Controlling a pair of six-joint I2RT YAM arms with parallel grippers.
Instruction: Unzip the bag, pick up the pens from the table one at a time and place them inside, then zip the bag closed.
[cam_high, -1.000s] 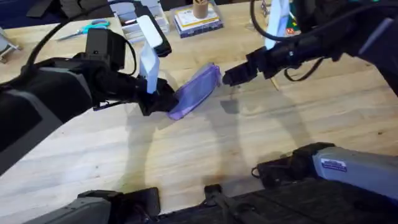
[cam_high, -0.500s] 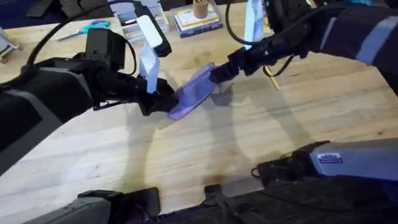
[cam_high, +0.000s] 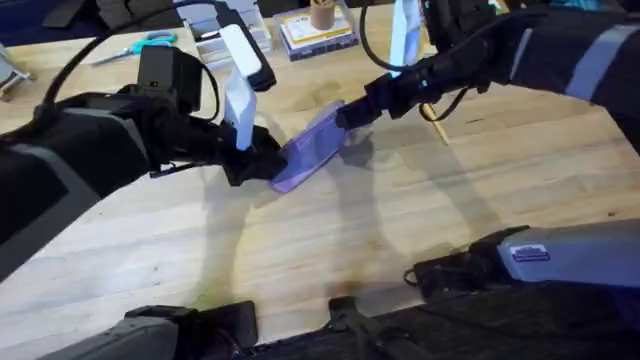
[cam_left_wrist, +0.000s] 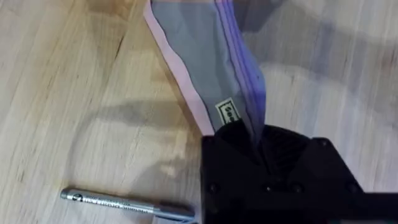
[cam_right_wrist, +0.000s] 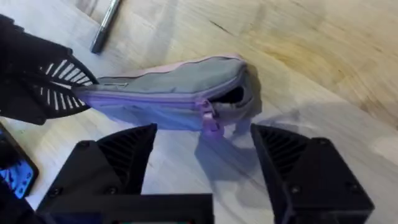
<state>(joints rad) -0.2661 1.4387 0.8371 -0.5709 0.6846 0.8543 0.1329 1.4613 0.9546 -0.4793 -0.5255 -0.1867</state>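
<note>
The bag (cam_high: 315, 147) lying slantwise mid-table (cam_high: 330, 250), left gripper (cam_high: 262, 160) on its near end, right gripper (cam_high: 352, 115) at its far end, a pen (cam_high: 436, 125) toward the right edge, another pen (cam_left_wrist: 127, 204) just beside the left gripper.

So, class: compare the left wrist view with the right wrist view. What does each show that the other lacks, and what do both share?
Left wrist alone: the pouch's small label just above the left gripper, shut on the bag. Right wrist alone: the zipper pull, a small opening at the pouch end beside it, and the open right gripper. Shared: the lavender bag, the silver pen and the wooden table.
</note>
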